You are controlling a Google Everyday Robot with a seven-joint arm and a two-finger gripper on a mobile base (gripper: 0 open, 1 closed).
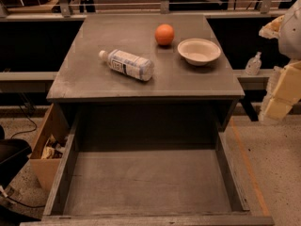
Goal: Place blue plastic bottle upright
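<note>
The blue plastic bottle [127, 64] lies on its side on the grey table top [94, 79], left of centre. Its white cap points to the far left and its pale label with dark print faces up. My gripper [280, 94] hangs at the right edge of the view, beyond the table's right side and well away from the bottle. It holds nothing that I can see.
An orange ball [164, 34] and a pale bowl [199, 51] sit on the far right part of the table. An open drawer [146, 182] juts out below the front edge. A small clear pump bottle [253, 64] stands on a ledge to the right. A cardboard box [47, 149] sits at the lower left.
</note>
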